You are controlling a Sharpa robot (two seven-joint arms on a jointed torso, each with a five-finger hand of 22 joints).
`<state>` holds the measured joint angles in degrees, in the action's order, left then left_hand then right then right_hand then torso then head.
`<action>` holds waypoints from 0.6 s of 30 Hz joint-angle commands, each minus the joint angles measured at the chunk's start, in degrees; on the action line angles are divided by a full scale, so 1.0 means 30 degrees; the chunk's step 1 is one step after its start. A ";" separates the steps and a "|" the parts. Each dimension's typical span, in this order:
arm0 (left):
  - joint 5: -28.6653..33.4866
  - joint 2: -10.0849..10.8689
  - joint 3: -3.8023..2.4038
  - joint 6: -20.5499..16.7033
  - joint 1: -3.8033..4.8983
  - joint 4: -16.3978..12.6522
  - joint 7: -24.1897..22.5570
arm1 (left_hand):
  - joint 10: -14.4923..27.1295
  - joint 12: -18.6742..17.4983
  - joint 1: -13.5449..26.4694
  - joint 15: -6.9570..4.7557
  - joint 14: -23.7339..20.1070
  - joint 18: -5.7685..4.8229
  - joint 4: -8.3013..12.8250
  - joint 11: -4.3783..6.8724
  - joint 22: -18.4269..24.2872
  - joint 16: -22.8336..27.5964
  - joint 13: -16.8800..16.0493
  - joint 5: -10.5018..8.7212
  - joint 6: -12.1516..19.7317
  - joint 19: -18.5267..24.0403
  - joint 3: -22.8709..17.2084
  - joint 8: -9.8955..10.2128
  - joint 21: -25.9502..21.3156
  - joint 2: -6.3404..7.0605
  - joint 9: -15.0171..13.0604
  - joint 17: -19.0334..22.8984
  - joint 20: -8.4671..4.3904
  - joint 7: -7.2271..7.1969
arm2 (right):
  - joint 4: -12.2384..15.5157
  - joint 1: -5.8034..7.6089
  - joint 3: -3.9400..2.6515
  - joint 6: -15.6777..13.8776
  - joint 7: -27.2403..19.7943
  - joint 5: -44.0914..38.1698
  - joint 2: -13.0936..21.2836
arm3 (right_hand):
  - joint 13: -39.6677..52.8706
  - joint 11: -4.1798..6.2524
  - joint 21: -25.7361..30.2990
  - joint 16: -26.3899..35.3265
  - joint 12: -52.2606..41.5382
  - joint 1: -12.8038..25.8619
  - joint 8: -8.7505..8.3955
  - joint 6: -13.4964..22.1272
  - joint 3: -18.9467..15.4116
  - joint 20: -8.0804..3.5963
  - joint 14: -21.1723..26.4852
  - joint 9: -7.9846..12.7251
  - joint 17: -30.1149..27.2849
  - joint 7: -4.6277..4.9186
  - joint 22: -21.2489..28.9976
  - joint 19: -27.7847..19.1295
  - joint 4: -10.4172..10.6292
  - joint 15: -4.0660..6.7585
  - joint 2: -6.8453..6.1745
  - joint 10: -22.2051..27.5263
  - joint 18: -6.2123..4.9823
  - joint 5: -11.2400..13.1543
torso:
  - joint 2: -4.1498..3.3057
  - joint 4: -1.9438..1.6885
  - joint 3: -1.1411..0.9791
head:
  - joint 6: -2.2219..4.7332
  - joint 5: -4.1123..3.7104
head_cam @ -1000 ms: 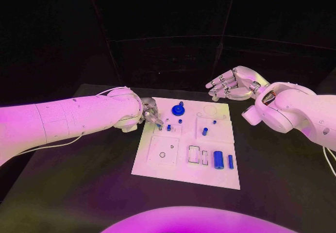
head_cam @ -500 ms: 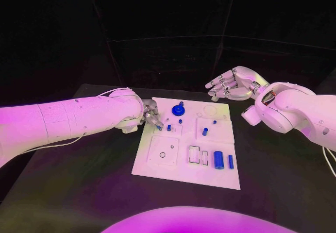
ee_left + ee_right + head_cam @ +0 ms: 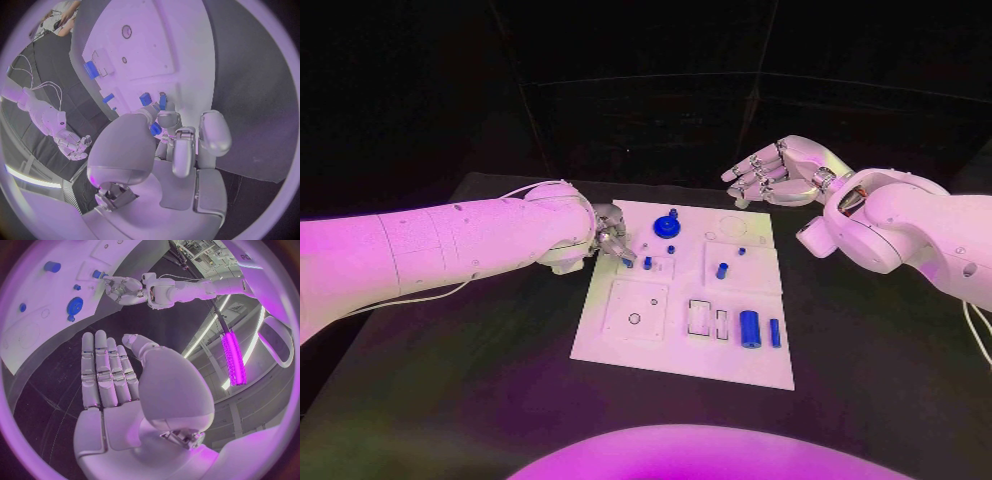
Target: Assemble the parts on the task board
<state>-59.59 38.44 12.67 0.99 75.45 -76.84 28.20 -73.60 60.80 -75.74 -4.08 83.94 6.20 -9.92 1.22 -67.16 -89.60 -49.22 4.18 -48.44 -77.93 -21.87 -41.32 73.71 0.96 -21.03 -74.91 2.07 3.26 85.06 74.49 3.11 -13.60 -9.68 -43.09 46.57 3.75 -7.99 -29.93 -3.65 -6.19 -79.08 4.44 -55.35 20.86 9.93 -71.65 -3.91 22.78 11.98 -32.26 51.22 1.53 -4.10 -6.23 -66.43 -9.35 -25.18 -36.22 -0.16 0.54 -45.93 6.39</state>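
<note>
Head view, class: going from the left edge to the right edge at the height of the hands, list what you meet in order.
Left arm → left hand → blue round part on the task board → right hand → right arm.

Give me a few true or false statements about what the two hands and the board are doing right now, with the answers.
1. The left hand is at the board's far left edge, fingertips down by a small blue part. True.
2. The right hand is holding a blue part. False: it holds nothing, its fingers held loosely apart above the table beyond the board's far right corner.
3. A round blue disc part sits near the board's far edge. True.
4. The board is bare of parts on its near right side. False: a blue cylinder and a thinner blue piece lie there side by side.
5. The right hand rests on the board. False: it hovers off the board.
</note>
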 commanded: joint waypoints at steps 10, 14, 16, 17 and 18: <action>0.0023 -0.0095 0.0015 0.0224 -0.0016 0.0053 0.0307 | -0.0172 0.0115 0.0043 -0.0138 0.1999 -0.0346 0.1278 0.0045 -0.0011 -0.0093 0.0011 0.0117 -0.0122 -0.0141 -0.1466 -0.0113 0.0102 0.0057 -0.1820 -0.4943 -0.0032 -0.0153 | 0.0023 0.0041 -0.0012 0.0114 -0.0203 -0.0015 -0.0041 | -0.0025 0.0036 0.0072 -0.0022 -0.0115 0.0117 0.0103 -0.0010 0.0012 -0.0001 -0.0043 0.0003 -0.0016 0.0048 0.0022 -0.0072 -0.0135 -0.0057 0.0014 0.0117 -0.0306 -0.0039 | -0.0013 -0.0006 0.0002 | -0.0065 0.0018; 0.0098 -0.0133 0.0018 0.0177 -0.0025 0.0019 0.0294 | -0.0172 0.0115 0.0043 -0.0138 0.1999 -0.0346 0.1278 0.0045 -0.0011 -0.0093 0.0011 0.0117 -0.0122 -0.0141 -0.1466 -0.0113 0.0102 0.0057 -0.1820 -0.4943 -0.0032 -0.0153 | 0.0014 0.0041 -0.0012 0.0121 -0.0205 -0.0015 -0.0059 | -0.0025 0.0036 0.0072 -0.0022 -0.0115 0.0117 0.0103 -0.0010 0.0012 -0.0001 -0.0043 0.0003 -0.0016 0.0048 0.0022 -0.0072 -0.0135 -0.0057 0.0014 0.0117 -0.0306 -0.0039 | -0.0011 0.0009 0.0004 | -0.0080 0.0016; 0.0123 -0.0145 0.0019 0.0148 -0.0029 0.0010 0.0296 | -0.0172 0.0115 0.0043 -0.0138 0.1999 -0.0346 0.1278 0.0045 -0.0011 -0.0093 0.0011 0.0117 -0.0122 -0.0141 -0.1466 -0.0113 0.0102 0.0057 -0.1820 -0.4943 -0.0032 -0.0153 | 0.0013 0.0041 -0.0012 0.0123 -0.0206 -0.0015 -0.0062 | -0.0025 0.0036 0.0072 -0.0022 -0.0115 0.0117 0.0103 -0.0010 0.0012 -0.0001 -0.0043 0.0003 -0.0016 0.0048 0.0022 -0.0072 -0.0135 -0.0057 0.0014 0.0117 -0.0306 -0.0039 | -0.0015 0.0012 0.0001 | -0.0064 0.0016; 0.0130 -0.0148 0.0019 0.0144 -0.0030 0.0009 0.0298 | -0.0172 0.0115 0.0043 -0.0138 0.1999 -0.0346 0.1278 0.0045 -0.0011 -0.0093 0.0011 0.0117 -0.0122 -0.0141 -0.1466 -0.0113 0.0102 0.0057 -0.1820 -0.4943 -0.0032 -0.0153 | 0.0012 0.0041 -0.0012 0.0126 -0.0206 -0.0015 -0.0064 | -0.0025 0.0036 0.0072 -0.0022 -0.0115 0.0117 0.0103 -0.0010 0.0012 -0.0001 -0.0043 0.0003 -0.0016 0.0048 0.0022 -0.0072 -0.0135 -0.0057 0.0014 0.0117 -0.0306 -0.0039 | -0.0011 0.0007 0.0001 | -0.0065 0.0013; 0.0136 -0.0149 0.0020 0.0143 -0.0031 0.0009 0.0299 | -0.0172 0.0115 0.0043 -0.0138 0.1999 -0.0346 0.1278 0.0045 -0.0011 -0.0093 0.0011 0.0117 -0.0122 -0.0141 -0.1466 -0.0113 0.0102 0.0057 -0.1820 -0.4943 -0.0032 -0.0153 | 0.0012 0.0041 -0.0012 0.0127 -0.0206 -0.0015 -0.0064 | -0.0025 0.0036 0.0072 -0.0022 -0.0115 0.0117 0.0103 -0.0010 0.0012 -0.0001 -0.0043 0.0003 -0.0016 0.0048 0.0022 -0.0072 -0.0135 -0.0057 0.0014 0.0117 -0.0306 -0.0039 | -0.0005 0.0007 0.0000 | -0.0084 0.0008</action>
<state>-59.46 38.05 12.69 1.03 75.38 -76.75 28.65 -73.84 60.80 -75.11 -4.08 83.94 6.20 -10.03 1.45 -67.15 -89.60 -49.22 4.47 -48.44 -77.93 -22.08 -41.50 73.71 1.43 -23.11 -74.91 2.07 3.27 85.03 74.49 3.11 -13.57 -9.70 -43.09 46.42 3.75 -7.98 -29.93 -3.65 -6.19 -79.08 4.44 -55.35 20.86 9.93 -71.65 -3.91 22.78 11.98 -32.26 51.22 1.53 -4.10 -6.23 -66.43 -9.35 -25.18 -36.25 -0.15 0.55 -46.16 6.44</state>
